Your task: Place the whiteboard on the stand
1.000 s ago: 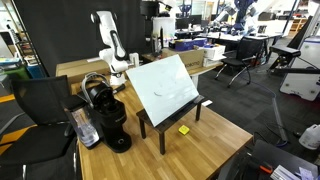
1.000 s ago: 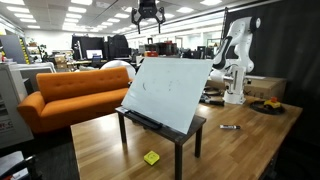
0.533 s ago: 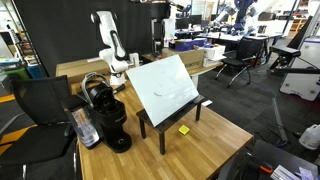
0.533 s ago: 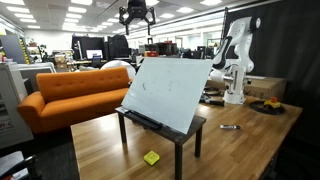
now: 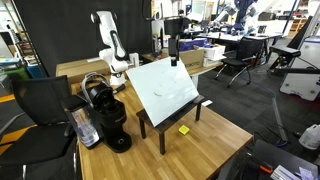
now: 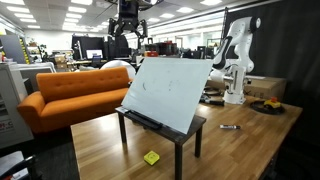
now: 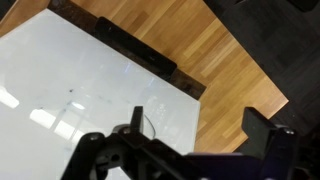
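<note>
Nearest the camera in an exterior view, a small yellow block (image 6: 151,158) lies on the light wooden tabletop (image 6: 250,150), just in front of the stand (image 6: 197,124). The stand sits on that tabletop on straight dark legs. The whiteboard (image 6: 165,92) is on the stand, its lower edge along the stand's top and the panel tilted back, not upright. In the wrist view we see a dark strip running along the board's lower edge, with bare wood beyond it. A black coffee machine (image 5: 108,115) stands on the tabletop beside the stand, with a black chair (image 5: 35,108) next to it. Above the board's upper edge hangs the gripper (image 6: 128,30), clear of the panel. Its jaws are spread apart with nothing between them. Farther back, a second, white arm (image 6: 238,65) stands at the table's rear, and an orange sofa (image 6: 70,95) is behind the table.
</note>
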Controlling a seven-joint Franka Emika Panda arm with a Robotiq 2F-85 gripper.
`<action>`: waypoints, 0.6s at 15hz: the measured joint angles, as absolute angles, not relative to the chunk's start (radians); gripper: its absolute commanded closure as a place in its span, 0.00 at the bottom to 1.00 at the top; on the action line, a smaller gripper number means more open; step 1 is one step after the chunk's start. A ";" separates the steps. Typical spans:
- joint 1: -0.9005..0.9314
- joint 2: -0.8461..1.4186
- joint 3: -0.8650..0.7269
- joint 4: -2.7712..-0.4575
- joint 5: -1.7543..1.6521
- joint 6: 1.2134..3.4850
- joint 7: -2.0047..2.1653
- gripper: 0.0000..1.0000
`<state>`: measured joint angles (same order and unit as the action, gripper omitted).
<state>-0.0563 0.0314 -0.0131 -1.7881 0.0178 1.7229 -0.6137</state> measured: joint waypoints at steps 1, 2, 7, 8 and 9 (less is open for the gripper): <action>-0.056 0.022 -0.015 -1.826 0.016 1.740 -0.606 0.00; -0.056 0.012 -0.017 -1.861 0.015 1.754 -0.599 0.00; -0.055 -0.032 -0.021 -2.006 0.015 1.838 -0.581 0.00; -0.054 -0.041 -0.021 -2.023 0.015 1.842 -0.582 0.00; -0.053 -0.048 -0.021 -2.032 0.015 1.845 -0.582 0.00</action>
